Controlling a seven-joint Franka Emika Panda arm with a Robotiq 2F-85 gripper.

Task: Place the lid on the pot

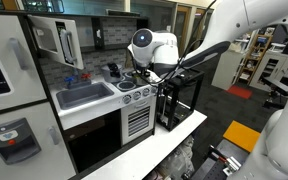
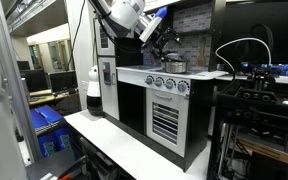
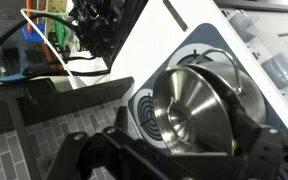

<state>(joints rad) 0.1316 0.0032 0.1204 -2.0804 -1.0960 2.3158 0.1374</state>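
— Where is the end effector [image 1: 137, 78]?

— Low over the stove end of the toy kitchen's worktop [image 1: 92, 110], to the right of the sink [image 1: 84, 95] in an exterior view. In both exterior views it hangs just above the row of knobs [image 2: 167, 84], with the arm reaching in from the right in one and from the upper left in the other.

— And the lid?

— In the wrist view a round, shiny silver disc, the lid [image 3: 192, 108], lies partly over the spiral burner [image 3: 147, 118] on the white top. It covers only the right edge of that burner, and a dark curved piece runs along its far right edge.

— Is the pot under it?

— I cannot tell. In an exterior view a small silver vessel [image 2: 174, 66] stands on the worktop right below the end effector [image 2: 165, 50], but it is too small to show whether it is the pot or whether it is covered.

— Fingers spread or pressed together?

— The dark fingers [image 3: 252, 140] stand to the left and right of the lid, at its near side, with the lid between them. They are spread wide and do not pinch it; whether they touch it, the views do not show.
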